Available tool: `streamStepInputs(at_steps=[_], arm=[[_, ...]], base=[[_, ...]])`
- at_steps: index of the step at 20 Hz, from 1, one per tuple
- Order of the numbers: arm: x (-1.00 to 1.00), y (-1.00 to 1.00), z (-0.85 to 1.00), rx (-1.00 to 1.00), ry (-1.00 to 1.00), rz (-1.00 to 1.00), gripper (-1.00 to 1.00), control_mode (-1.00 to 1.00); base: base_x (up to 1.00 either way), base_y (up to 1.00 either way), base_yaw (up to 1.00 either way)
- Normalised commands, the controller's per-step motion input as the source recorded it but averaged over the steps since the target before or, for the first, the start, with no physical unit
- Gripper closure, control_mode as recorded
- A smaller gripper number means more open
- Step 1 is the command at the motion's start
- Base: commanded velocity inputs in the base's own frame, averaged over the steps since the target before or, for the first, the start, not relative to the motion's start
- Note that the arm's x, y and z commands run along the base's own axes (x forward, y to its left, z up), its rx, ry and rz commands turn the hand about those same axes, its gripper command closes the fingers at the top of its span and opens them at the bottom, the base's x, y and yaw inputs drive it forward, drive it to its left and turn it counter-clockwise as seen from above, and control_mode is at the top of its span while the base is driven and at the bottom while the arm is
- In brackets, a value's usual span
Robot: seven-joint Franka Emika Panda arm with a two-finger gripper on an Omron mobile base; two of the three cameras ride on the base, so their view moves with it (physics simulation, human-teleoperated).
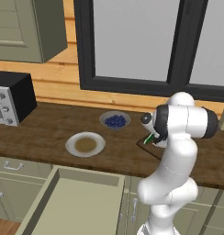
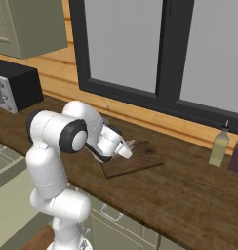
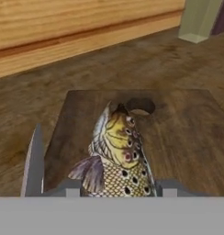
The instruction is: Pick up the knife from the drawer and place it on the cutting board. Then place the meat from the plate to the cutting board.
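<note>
In the hand view, the meat (image 3: 116,151), a spotted yellow-brown fish-like piece, sits between my two finger tips (image 3: 171,188), which press against its sides just above the dark cutting board (image 3: 187,137). My gripper (image 3: 120,189) is shut on it. The knife's silver blade (image 3: 35,160) lies along the board's left edge, and its green handle (image 1: 149,137) peeks out beside my arm. From the right base view, the gripper (image 2: 125,149) hovers low over the board (image 2: 143,158). The white plate (image 1: 85,144) has a bare brownish centre. The drawer (image 1: 72,202) stands pulled open.
A grey bowl of blue berries (image 1: 115,120) sits behind the plate. A microwave (image 1: 10,98) stands at the counter's left end. Two bottles (image 2: 219,146) stand right of the board, near the wall. The open drawer juts out below the counter edge.
</note>
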Motion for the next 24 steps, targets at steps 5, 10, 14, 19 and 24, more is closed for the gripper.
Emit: streamStepInputs(at_steps=[5,10,14,19,24], arm=[[-0.34,-0.26,-0.04,0.0,-0.03,0.0,-1.0,-1.0],[-0.71,-0.06,0.01,0.0,-0.08,0.0,-1.0,-1.0],[-0.44,0.07,0.12,0.0,-0.15,0.0,-1.0,-1.0],[-0.22,0.15,0.22,0.0,-0.17,0.0,-1.0,-1.0],[-0.24,0.27,0.21,-0.02,-0.17,0.0,-1.0,-1.0]], base=[[0.0,0.0,0.0],[0.0,0.0,0.0],[0.0,0.0,0.0],[0.0,0.0,0.0],[0.0,0.0,0.0]])
